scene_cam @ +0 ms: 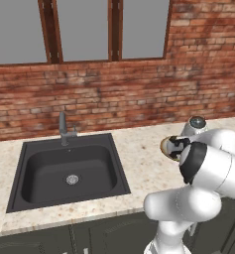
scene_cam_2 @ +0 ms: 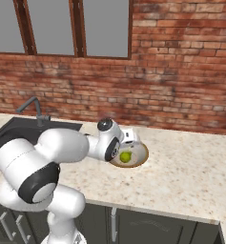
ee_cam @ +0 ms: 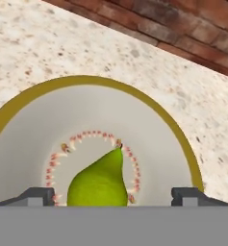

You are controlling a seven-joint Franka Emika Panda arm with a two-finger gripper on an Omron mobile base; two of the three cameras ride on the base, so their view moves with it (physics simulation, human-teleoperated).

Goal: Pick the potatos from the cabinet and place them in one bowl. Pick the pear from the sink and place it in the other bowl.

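Observation:
The yellowish-green pear (ee_cam: pixel 98 185) lies inside the shallow cream-white bowl (ee_cam: pixel 149 144) with a tan-olive rim, stem pointing away from the hand. My gripper (ee_cam: pixel 114 194) hangs just above it, open, its fingertips (ee_cam: pixel 38 196) standing wide of the fruit on both sides without touching it. From the right base view the pear (scene_cam_2: pixel 125 157) rests in the bowl (scene_cam_2: pixel 139 153) under my gripper (scene_cam_2: pixel 127 144). The black sink (scene_cam: pixel 69 171) is to the left of the bowl's rim (scene_cam: pixel 163 147). The potatos, the cabinet and the dark-brown bowl are out of view.
A grey faucet (scene_cam: pixel 64 129) stands behind the sink. The brick wall (scene_cam: pixel 139 94) with windows runs close behind the speckled counter (scene_cam_2: pixel 190 176). Dark cabinet doors (scene_cam_2: pixel 152 228) sit below the counter's front edge.

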